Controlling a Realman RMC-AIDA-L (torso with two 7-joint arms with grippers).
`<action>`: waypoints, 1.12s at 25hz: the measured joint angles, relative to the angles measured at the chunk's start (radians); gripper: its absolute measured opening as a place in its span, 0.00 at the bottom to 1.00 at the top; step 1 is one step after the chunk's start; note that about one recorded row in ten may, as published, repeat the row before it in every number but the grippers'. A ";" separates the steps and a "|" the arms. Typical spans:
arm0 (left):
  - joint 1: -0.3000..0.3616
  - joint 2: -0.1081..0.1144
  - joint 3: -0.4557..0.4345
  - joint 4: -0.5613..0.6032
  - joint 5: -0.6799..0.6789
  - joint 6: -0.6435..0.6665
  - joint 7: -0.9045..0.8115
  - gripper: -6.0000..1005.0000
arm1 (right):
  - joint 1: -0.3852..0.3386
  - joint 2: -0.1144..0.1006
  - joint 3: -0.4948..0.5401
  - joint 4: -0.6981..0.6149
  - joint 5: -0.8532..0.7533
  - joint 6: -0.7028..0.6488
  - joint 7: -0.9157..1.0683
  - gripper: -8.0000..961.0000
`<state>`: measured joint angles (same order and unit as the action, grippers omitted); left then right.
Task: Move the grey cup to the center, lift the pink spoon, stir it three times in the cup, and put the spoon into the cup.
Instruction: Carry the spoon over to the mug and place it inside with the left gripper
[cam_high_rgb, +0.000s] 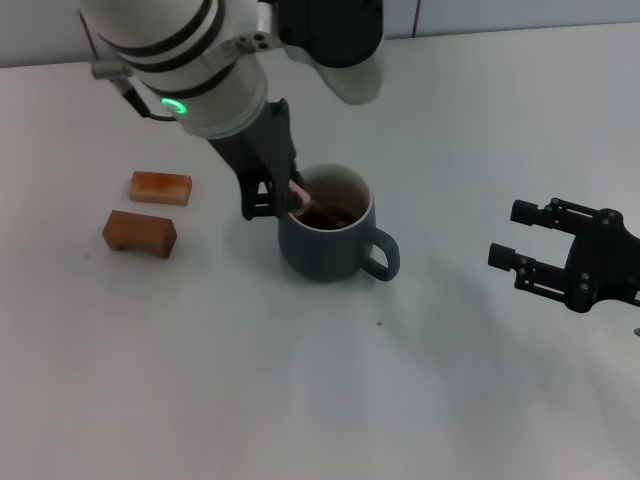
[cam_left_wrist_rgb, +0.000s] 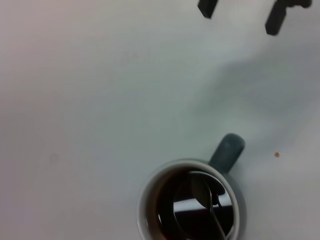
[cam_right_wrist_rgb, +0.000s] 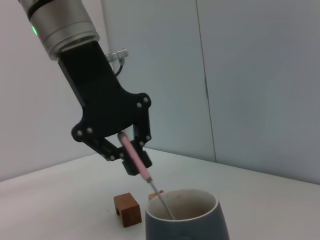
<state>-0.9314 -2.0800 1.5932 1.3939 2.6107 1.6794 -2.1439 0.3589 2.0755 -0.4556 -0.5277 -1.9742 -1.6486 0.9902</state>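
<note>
Right gripper (cam_high_rgb: 512, 236) sits nearest, fingers spread wide, gripping nothing, parked well off to the right of the grey cup (cam_high_rgb: 325, 246). Left gripper (cam_right_wrist_rgb: 131, 156) is pinched onto the pink spoon (cam_right_wrist_rgb: 137, 160) by its handle. Spoon's long axis is tilted, handle up toward the gripper, metal bowl down in the dark liquid. Two brown blocks (cam_high_rgb: 140, 233) lie to the cup's left.

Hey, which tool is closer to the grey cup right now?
Left. The left tool sits at the grey cup rim, holding the pink spoon down into it. The right tool hovers open, well off on the handle side.
</note>
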 joint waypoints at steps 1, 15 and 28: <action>-0.001 0.000 0.005 -0.004 -0.001 -0.015 -0.001 0.14 | 0.000 0.000 0.000 0.000 0.000 0.000 0.001 0.69; 0.004 0.000 -0.027 -0.017 0.049 0.026 -0.013 0.14 | 0.000 0.000 0.000 0.000 0.000 -0.002 0.013 0.69; 0.016 0.000 0.003 -0.007 -0.011 -0.053 -0.011 0.14 | 0.000 0.001 -0.001 0.002 0.000 -0.007 0.013 0.69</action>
<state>-0.9157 -2.0800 1.5957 1.3871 2.5999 1.6266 -2.1553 0.3589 2.0768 -0.4567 -0.5257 -1.9742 -1.6561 1.0032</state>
